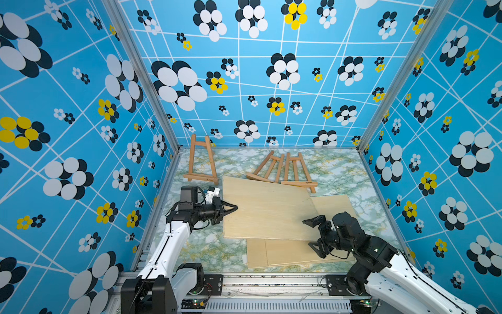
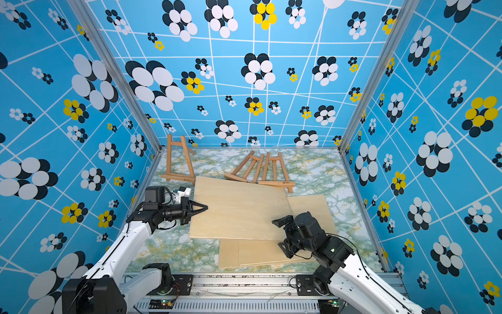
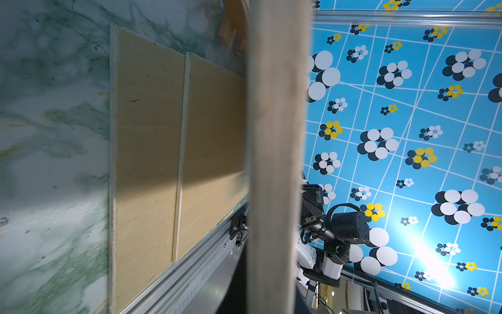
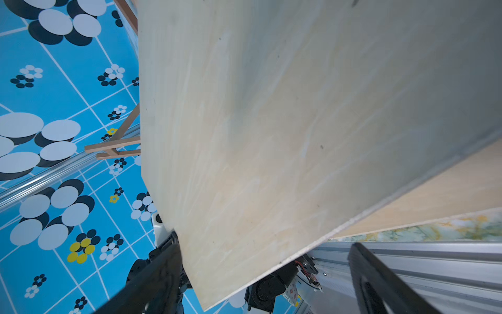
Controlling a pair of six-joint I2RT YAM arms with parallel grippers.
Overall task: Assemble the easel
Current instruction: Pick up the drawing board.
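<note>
Top views overlook table (image 1: pixel 206 252); wrist views hug board (image 4: pixel 271 136).

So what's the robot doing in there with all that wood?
It's working on setting up easels. The left claw is shut on one edge of the big wooden board and holds it up off the table. The right claw is open at the board's opposite edge, not gripping it. Other boards lie flat underneath. At the back, one easel stands upright and two others lie flat.
</note>
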